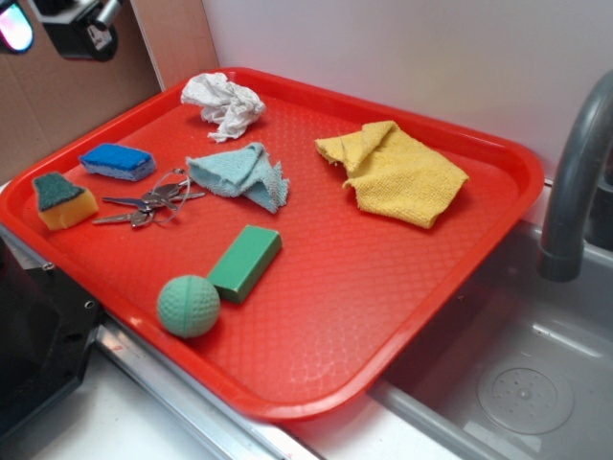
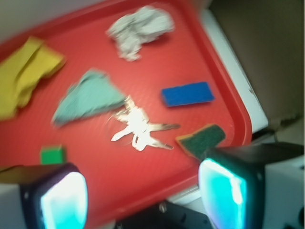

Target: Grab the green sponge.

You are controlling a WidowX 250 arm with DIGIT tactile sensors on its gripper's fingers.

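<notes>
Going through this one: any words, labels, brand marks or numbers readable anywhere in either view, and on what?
None can be read.
Small pale mark on the dark camera housing at the exterior view's top left: too small and blurred to read.
Green sponge, blue sponge, green block, ball, keys, cloths and red tray: no print visible.
The wrist view is motion-blurred; nothing legible there, nor on the open tool.

White wall (image 1: 402, 48) at twelve o'clock, grey faucet (image 1: 575, 182) at three, steel sink (image 1: 517, 383) at five, evenly lit.
</notes>
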